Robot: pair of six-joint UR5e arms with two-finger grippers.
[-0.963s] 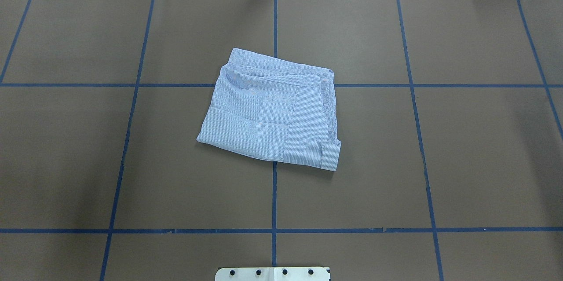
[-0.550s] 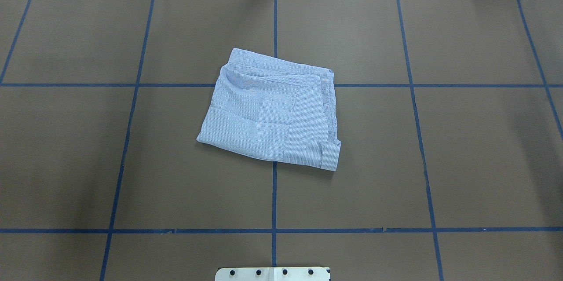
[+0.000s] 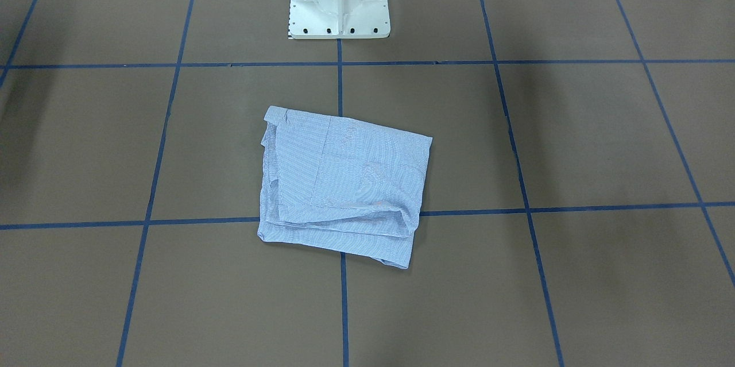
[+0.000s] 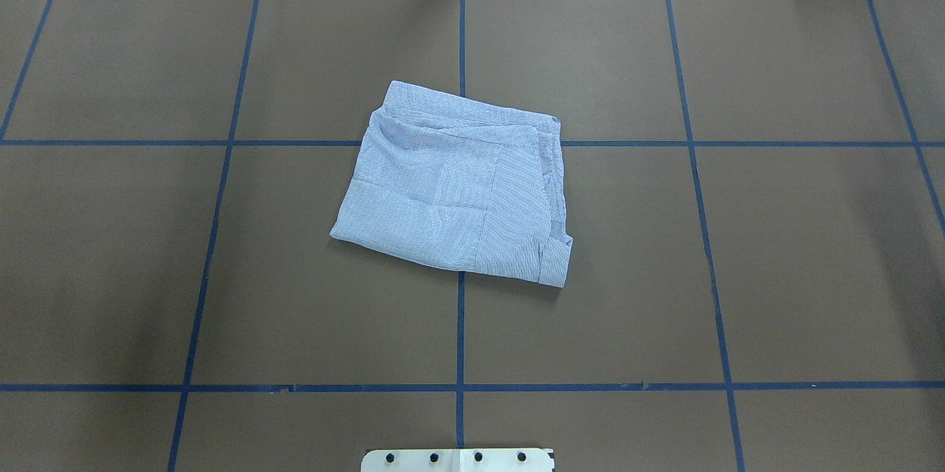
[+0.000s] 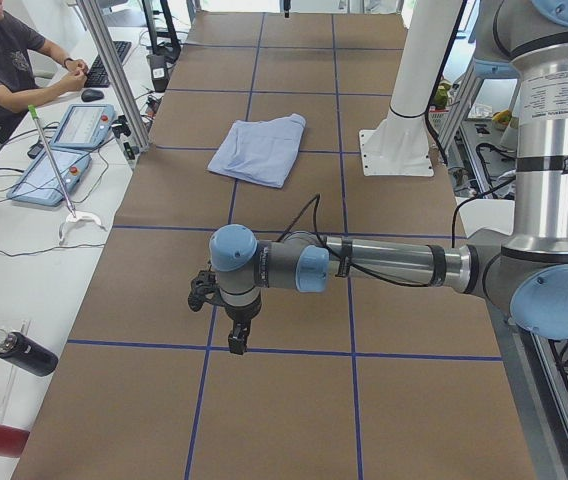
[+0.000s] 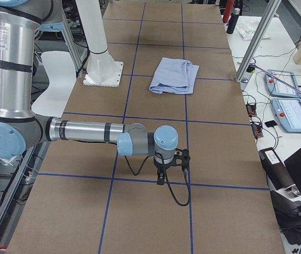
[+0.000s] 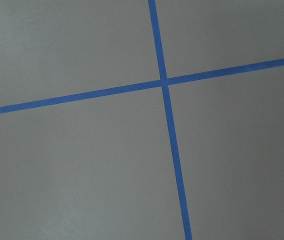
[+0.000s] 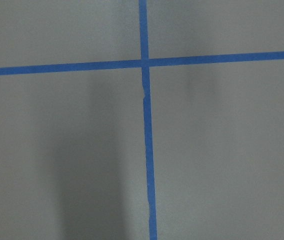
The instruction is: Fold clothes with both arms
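The finely striped light-blue shirt (image 4: pixel 454 187) lies folded in a skewed rectangle at mid-table; the left arm (image 5: pixel 384 265) and right arm (image 6: pixel 81 129) reach low, well apart from it.

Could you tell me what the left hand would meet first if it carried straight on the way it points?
The left hand points down, so probably the brown table cover near a blue tape crossing; nothing visible between.

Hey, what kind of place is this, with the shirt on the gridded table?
Probably a robotics lab: the left arm and right arm reach over a brown table taped with a blue grid, and a person sits at a side bench with control tablets.
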